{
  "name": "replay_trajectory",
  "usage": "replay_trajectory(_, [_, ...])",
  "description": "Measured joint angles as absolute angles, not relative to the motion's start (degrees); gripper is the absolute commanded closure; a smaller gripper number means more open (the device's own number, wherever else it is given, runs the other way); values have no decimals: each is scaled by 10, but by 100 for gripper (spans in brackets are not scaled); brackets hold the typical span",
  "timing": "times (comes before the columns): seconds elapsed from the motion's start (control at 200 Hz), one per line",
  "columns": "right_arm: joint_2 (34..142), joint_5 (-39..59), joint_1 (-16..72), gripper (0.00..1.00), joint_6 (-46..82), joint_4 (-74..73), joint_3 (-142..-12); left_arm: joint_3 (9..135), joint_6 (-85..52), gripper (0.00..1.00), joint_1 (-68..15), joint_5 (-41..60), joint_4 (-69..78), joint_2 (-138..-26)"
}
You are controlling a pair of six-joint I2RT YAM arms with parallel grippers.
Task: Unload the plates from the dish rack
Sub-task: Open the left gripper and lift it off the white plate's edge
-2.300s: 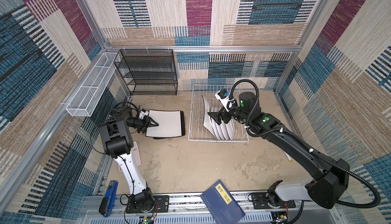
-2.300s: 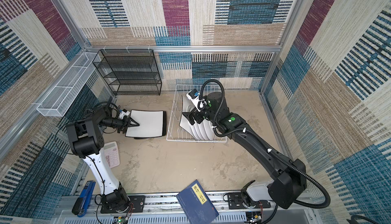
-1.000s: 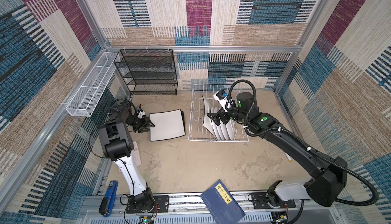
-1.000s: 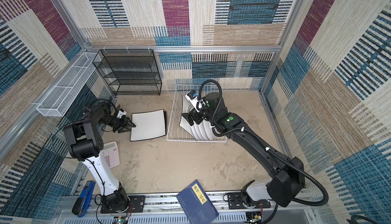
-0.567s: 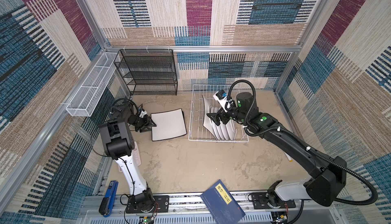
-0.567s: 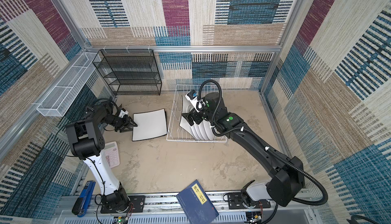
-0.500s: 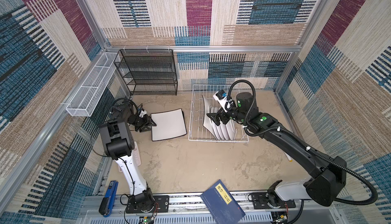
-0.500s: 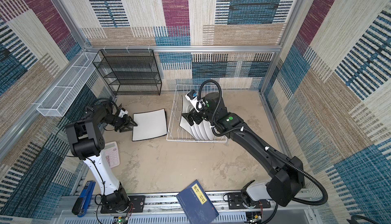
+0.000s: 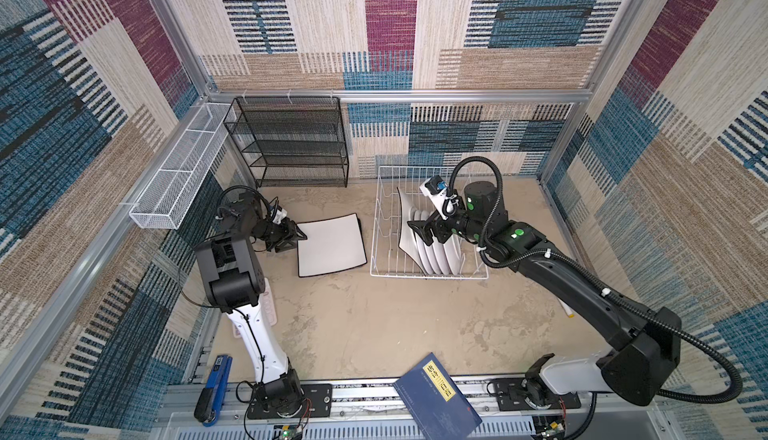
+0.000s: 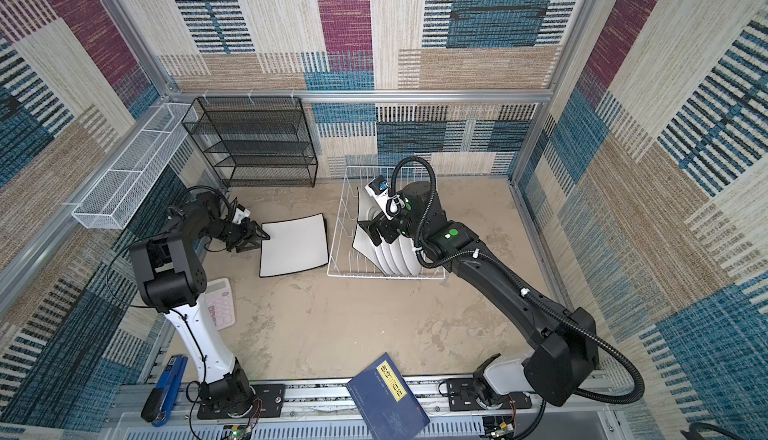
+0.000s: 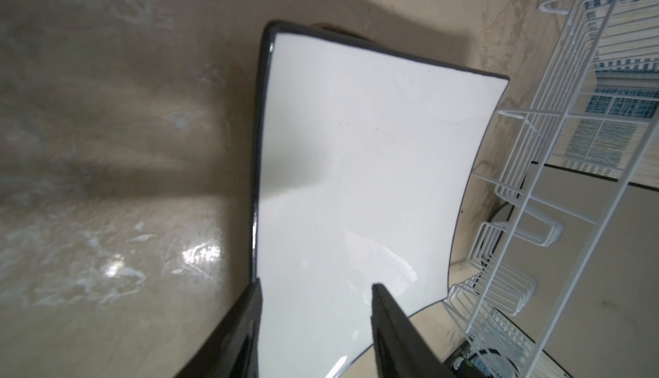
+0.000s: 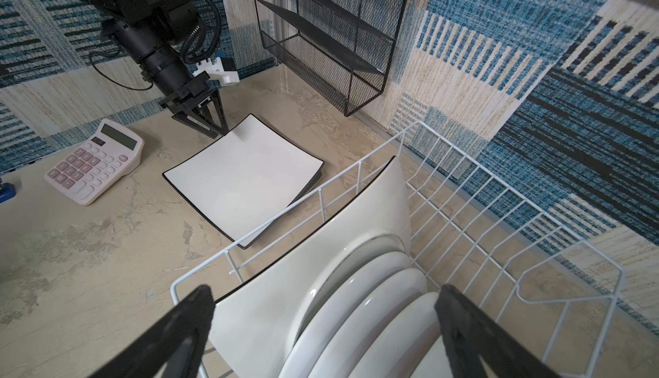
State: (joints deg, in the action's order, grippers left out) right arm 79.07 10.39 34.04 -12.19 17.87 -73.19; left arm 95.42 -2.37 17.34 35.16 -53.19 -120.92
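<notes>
Released, square plate (image 9: pixel 329 244) lies flat at left gripper (image 9: pixel 302 238) (jaws parted).

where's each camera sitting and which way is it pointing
Top views: high over the arm bases, looking down at the table; both arms, left gripper, right gripper show.
Left wrist: on left arm, looking along its fingers at the flat plate.
Right wrist: on right arm, looking past its fingers into the rack.
Shared: both wrists see that plate and rack.

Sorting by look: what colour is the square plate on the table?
Plate: white face, black edge; left wrist view shows it best.
</notes>
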Motion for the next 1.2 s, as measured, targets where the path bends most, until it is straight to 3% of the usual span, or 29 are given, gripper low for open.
replay_trajectory(0.756, [777, 99, 341, 1, -110, 179, -728, 950, -39, 51, 172, 375, -506, -1206])
replay_trajectory(1.012, [781, 98, 341, 1, -108, 179, -727, 932, -46, 77, 171, 300, -500, -1154])
replay_trajectory(1.167, [780, 88, 341, 1, -107, 178, -721, 922, -59, 100, 171, 220, -498, -1147])
replay_trajectory(1.202, [779, 85, 340, 1, -107, 178, -719, 921, -62, 100, 171, 204, -498, -1148])
